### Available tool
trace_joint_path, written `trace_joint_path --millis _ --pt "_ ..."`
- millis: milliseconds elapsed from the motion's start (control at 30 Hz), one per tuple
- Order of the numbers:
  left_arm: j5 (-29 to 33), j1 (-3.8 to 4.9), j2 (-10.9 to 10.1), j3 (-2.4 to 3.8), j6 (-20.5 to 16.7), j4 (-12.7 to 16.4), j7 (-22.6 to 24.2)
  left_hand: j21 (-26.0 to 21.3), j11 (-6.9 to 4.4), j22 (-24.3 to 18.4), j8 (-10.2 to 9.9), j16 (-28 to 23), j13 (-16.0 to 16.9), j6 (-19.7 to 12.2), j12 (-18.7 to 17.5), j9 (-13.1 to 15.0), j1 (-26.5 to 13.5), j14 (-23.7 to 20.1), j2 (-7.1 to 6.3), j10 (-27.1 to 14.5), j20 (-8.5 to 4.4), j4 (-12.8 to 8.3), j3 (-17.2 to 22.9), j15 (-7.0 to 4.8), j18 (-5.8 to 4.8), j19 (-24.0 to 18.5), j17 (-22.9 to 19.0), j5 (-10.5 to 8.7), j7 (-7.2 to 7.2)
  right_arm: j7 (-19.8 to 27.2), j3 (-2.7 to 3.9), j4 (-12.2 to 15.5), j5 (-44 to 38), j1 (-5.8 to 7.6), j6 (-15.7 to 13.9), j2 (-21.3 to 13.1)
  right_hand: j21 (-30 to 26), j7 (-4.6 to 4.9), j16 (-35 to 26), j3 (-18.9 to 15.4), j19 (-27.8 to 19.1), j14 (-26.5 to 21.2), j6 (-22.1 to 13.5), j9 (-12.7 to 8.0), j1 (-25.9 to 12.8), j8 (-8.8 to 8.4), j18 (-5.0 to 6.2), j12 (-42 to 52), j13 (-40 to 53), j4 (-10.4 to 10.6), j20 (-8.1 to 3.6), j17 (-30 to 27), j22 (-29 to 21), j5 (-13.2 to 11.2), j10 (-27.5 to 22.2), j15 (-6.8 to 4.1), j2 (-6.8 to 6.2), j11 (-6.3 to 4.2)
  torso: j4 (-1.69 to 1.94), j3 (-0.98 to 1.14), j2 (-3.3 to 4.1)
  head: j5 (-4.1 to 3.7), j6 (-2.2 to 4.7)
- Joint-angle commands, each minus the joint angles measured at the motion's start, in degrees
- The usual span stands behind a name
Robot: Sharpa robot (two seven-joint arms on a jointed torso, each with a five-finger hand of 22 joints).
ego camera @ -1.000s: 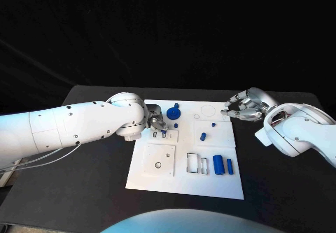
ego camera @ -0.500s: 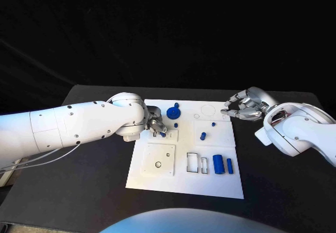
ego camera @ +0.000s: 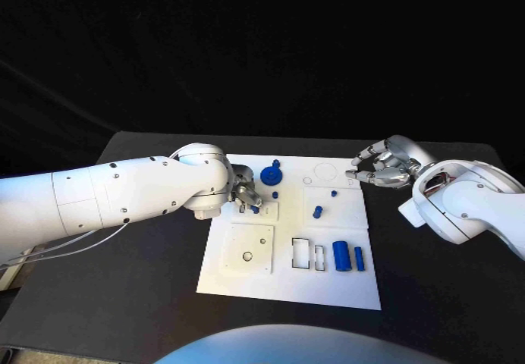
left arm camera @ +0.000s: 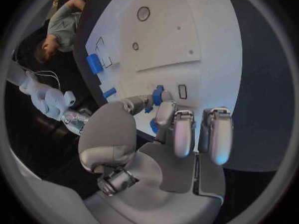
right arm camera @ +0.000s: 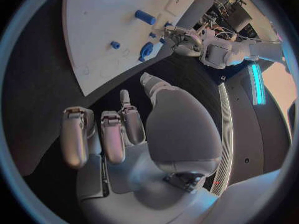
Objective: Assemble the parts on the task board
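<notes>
I see the left hand [ego camera: 243,189] pinching a small blue part [left arm camera: 157,95] over the board's [ego camera: 287,284] left side. Right hand [ego camera: 379,168] holds nothing, fingers curled, hovering at the board's far right corner above the counter [ego camera: 143,273].

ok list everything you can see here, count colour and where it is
black table: one, black, under everything
white task board: one, white, middle of the table
blue gear-shaped part: one, blue, far end of the board
short blue pegs: three, blue, standing mid-board, one of them near the right edge
blue cylinder: one, blue, lying near the board's right edge
blue bar: one, blue, lying just right of the cylinder
small blue part: one, blue, pinched in the left hand
left hand: silver, over the board's left side, holds the small part
right hand: silver, fingers curled, holding nothing, beside the board's far right corner
</notes>
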Motion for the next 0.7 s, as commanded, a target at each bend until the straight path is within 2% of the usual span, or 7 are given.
trace_joint_path --millis 33,433,700 --pt "-0.1 -0.08 0.1 -0.07 0.6 0.0 -0.2 0.1 0.05 14.5 0.4 0.2 0.0 -0.1 0.2 0.1 -0.2 6.1 0.59 0.5 -0.37 -10.7 10.4 -0.37 -0.59 5.3 15.1 0.22 -0.33 0.1 0.00 0.1 -0.5 -0.04 0.4 0.0 -0.3 -0.09 0.2 0.0 1.4 6.0 0.5 0.1 -0.6 0.06 0.82 -0.1 4.8 0.2 -0.14 15.1 10.2 0.1 0.0 -0.15 0.07 -0.36 0.05 0.03 0.00 -0.07 -0.07" --pt "-0.3 -0.15 -0.3 -0.12 0.9 0.7 -0.2 0.2 0.04 14.6 0.4 0.2 0.3 -0.1 0.4 -0.1 -0.3 6.1 0.57 0.7 -0.40 -10.8 10.3 -0.39 -0.60 5.3 15.1 0.37 -0.34 0.1 0.00 0.3 -0.5 -0.04 0.4 -0.1 -0.3 -0.09 0.2 0.0 1.4 6.0 0.5 0.1 -0.6 0.06 0.82 -0.1 4.8 0.2 -0.14 15.1 10.2 0.1 0.0 -0.15 0.07 -0.36 0.11 0.00 -0.04 -0.09 -0.14" --pt "-1.1 -0.38 -0.2 -0.23 1.5 0.7 -0.2 0.2 0.04 14.6 0.5 0.2 0.3 0.1 0.5 -0.5 -0.6 6.1 0.24 0.9 -0.50 -10.9 10.1 -0.48 -0.60 5.3 15.1 1.18 -0.38 0.1 0.00 0.3 -0.5 -0.04 0.4 -0.1 -0.3 -0.09 0.2 0.0 1.4 6.0 0.5 0.1 -0.6 0.06 0.82 -0.1 4.8 0.2 -0.14 15.1 10.2 0.1 0.0 -0.15 0.07 -0.36 0.02 -0.03 0.00 -0.09 -0.25"
